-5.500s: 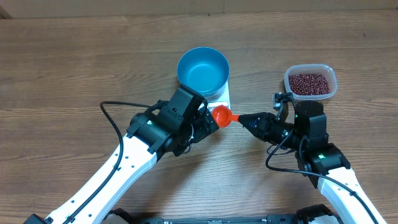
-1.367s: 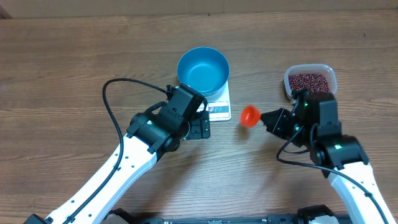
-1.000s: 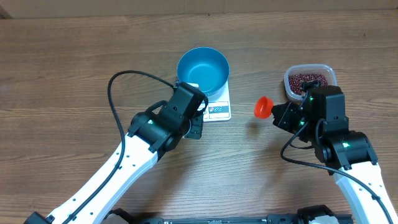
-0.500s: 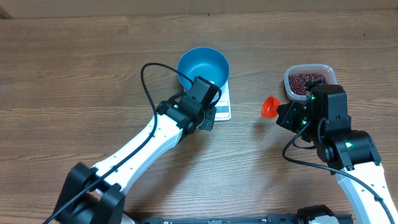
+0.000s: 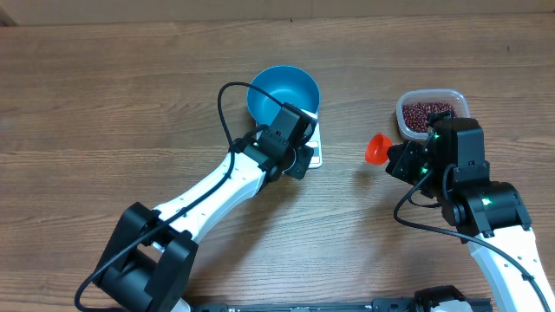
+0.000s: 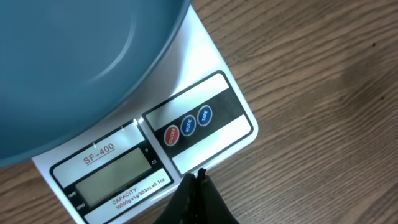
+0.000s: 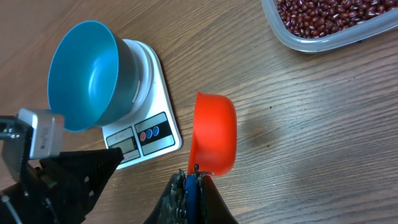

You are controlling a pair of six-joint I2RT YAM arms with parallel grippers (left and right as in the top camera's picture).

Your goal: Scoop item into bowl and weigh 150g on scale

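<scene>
The blue bowl [image 5: 283, 95] stands empty on the white scale [image 5: 316, 132]. In the left wrist view the bowl [image 6: 74, 56] covers most of the scale [image 6: 236, 134], whose display [image 6: 115, 177] and three round buttons [image 6: 186, 126] show along the near edge. My left gripper [image 6: 198, 177] is shut and empty, its tip just over that edge below the buttons. Dark red beans [image 7: 329, 14] fill the clear tub [image 5: 433, 113]. My right gripper [image 7: 194, 171] is shut on the blue handle of an orange scoop [image 7: 214, 134], above the table between scale and tub.
Bare wooden table [image 5: 104, 104] lies all round. The left arm [image 5: 217, 195] reaches diagonally from the front left up to the scale. The right arm [image 5: 481, 204] stands at the front right, just below the tub.
The left arm has stretched forward, shutting its gripper and lowering it from above the table in front of the scale to over the scale's button edge. The right gripper carried the scoop rightward toward the tub, then stopped.
</scene>
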